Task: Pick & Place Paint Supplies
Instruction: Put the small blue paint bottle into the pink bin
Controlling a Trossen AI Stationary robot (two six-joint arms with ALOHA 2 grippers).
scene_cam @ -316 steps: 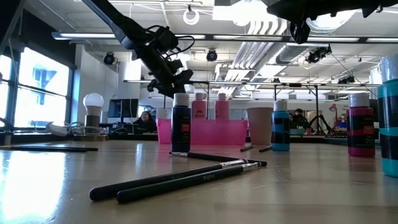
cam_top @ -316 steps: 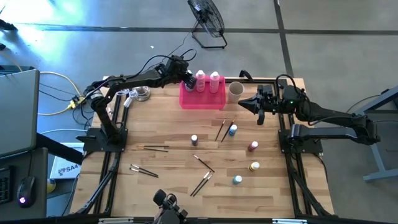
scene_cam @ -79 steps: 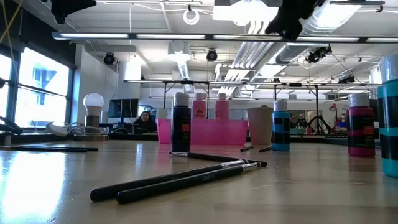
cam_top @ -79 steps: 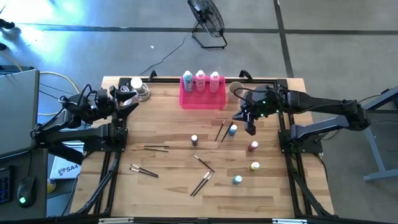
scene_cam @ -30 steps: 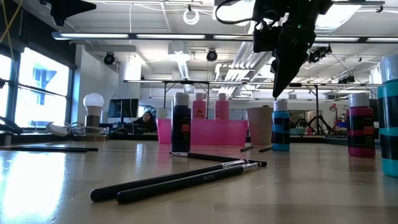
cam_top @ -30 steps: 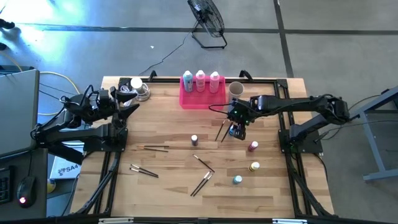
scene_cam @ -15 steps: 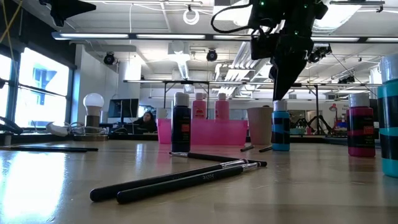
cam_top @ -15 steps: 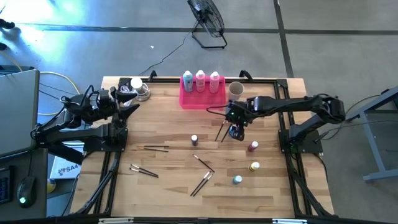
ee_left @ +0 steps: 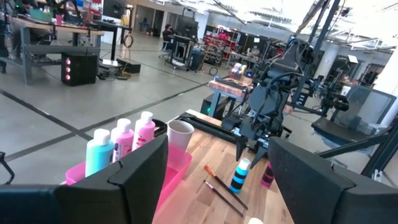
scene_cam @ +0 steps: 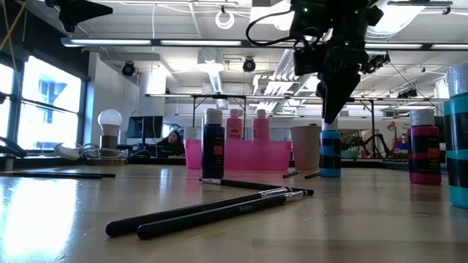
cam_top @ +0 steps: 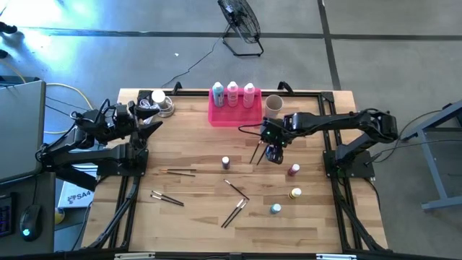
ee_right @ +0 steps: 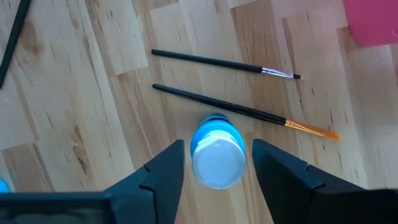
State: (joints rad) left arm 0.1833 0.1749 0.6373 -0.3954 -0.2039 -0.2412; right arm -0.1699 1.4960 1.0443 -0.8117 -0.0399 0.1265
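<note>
The wooden table [cam_top: 195, 217] is the biggest thing here. The left arm waits at the table's left edge, and its left gripper [cam_top: 155, 119] hangs in the air with its fingers wide apart, holding nothing.

The right arm reaches in over the middle of the table. Its right gripper [cam_top: 273, 150] points down at the blue bottle [ee_right: 217, 149]. One finger is on each side of the white cap, with a small gap left on both sides. It looks like the fingers are not touching the bottle, but that is hard to be sure of.

The pink tray [cam_top: 234, 115] sits at the far edge of the table. Three tall bottles [cam_top: 233, 93] with white caps stand in it in a row. The beige cup [cam_top: 273, 105] stands just beside the tray.

The blue bottle stands upright on the wood, in front of the cup. Two paintbrushes [ee_right: 242, 110] lie flat just beside it. More brushes [cam_top: 234, 211] lie near the front of the table.

Other tiny bottles stand apart on the wood: a dark one [cam_top: 226, 162], a dark red one [cam_top: 294, 170], a yellow one [cam_top: 295, 193] and a teal one [cam_top: 275, 209].
</note>
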